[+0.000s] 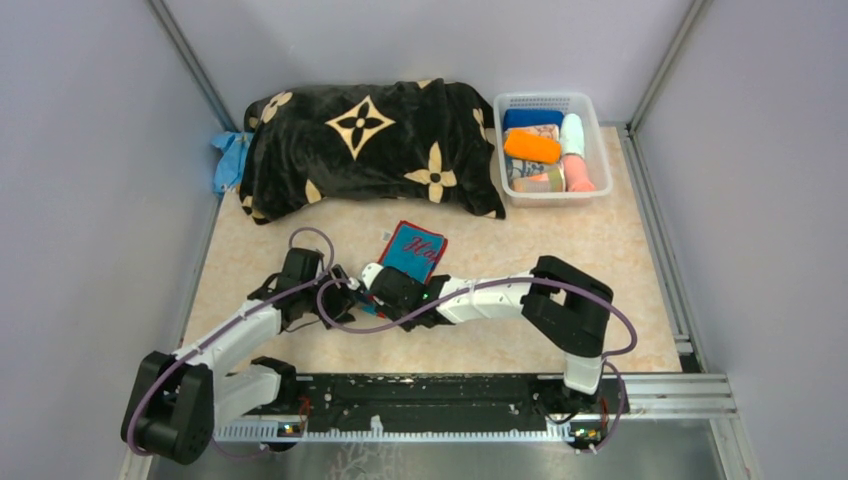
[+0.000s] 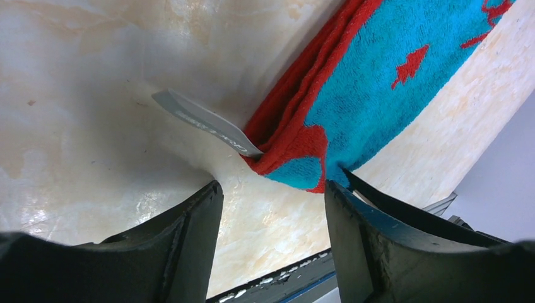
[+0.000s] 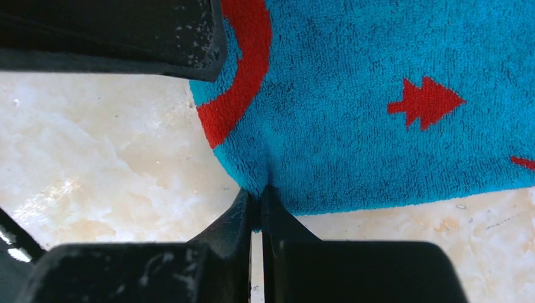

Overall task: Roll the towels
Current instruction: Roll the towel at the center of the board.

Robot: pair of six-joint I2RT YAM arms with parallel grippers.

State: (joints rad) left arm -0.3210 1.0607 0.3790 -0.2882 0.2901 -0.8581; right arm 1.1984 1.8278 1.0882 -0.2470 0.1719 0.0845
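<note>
A beige marbled tabletop [image 1: 600,260] sits between grey walls. At the back left lies a big black plush blanket with cream flowers [image 1: 370,150]. The left gripper [image 2: 272,189] stands wide, its jaws straddling bare table just short of the near corner of the flat red-and-turquoise patterned terry towel [image 2: 391,82], which lies mid-table in front of the blanket. A grey fabric label [image 2: 205,123] juts from that corner. The right gripper [image 3: 257,192] is pinched tight on a thin nip of the towel's edge. At the back right, a white plastic basket [image 1: 555,198] holds rolled towels [image 1: 532,146]. With only one side held, rolling would likely start skewed, or the shallow nip could slip free.
</note>
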